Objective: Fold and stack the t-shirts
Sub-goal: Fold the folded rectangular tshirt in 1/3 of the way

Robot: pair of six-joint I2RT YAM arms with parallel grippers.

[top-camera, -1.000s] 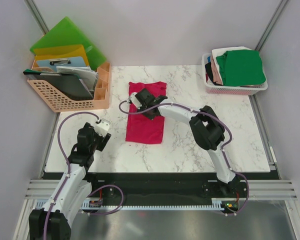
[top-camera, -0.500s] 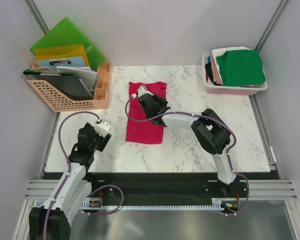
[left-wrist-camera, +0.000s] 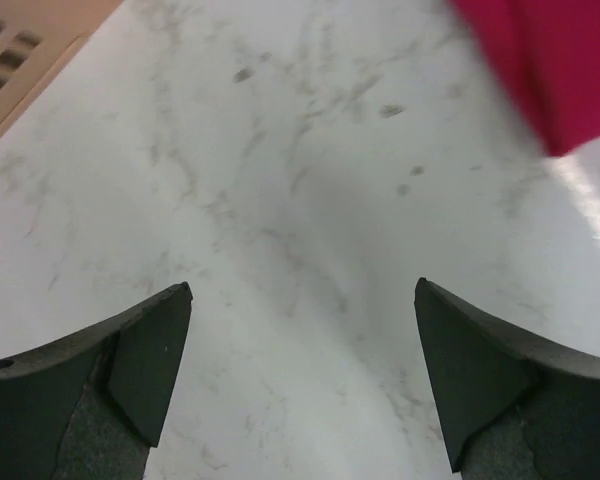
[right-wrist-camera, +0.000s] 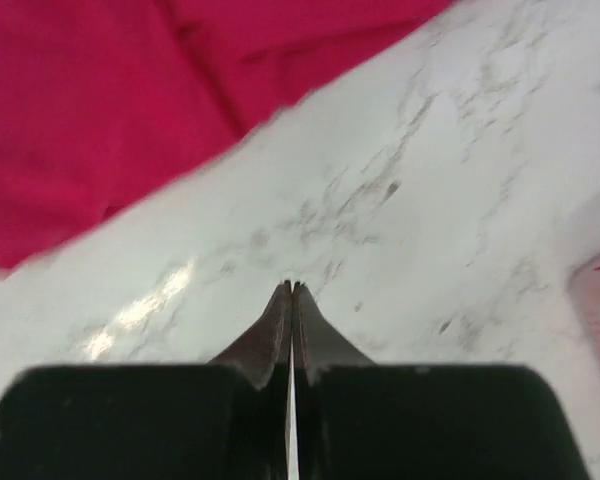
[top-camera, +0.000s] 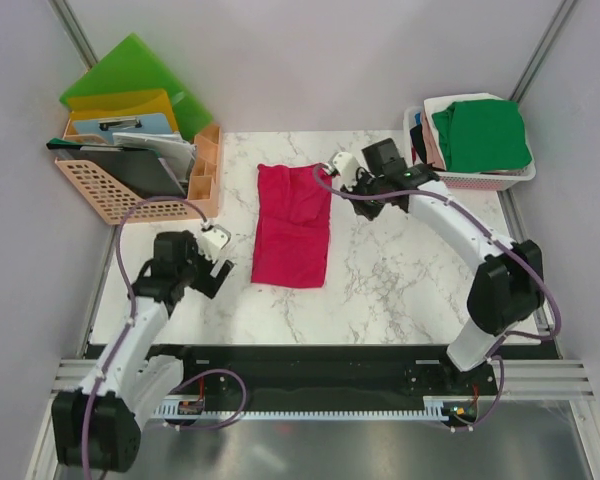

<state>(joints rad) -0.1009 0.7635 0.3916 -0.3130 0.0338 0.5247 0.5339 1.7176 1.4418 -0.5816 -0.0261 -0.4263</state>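
Seen from above, the crimson-pink folded cloth t-shirt (top-camera: 293, 226) lies flat at the middle of the white marble tabletop (top-camera: 400, 270), with neither hand on it now. The wrist views show the grips: the left hand (left-wrist-camera: 302, 288) spread wide above bare marble, and the right hand (right-wrist-camera: 292, 292) pressed together, empty, near the shirt's edge.

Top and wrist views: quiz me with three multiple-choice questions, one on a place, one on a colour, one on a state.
1. Where does the crimson t-shirt lie?
A in the orange file rack
B flat on the table
C hanging off the edge

2. What colour is the top shirt in the pink basket?
A green
B blue
C yellow

3. How does the right gripper stand?
A wide open
B shut on cloth
C shut, empty

Answers: B, it lies on the marble between the arms; A, green cloth lies uppermost; C, its fingertips meet over bare marble.
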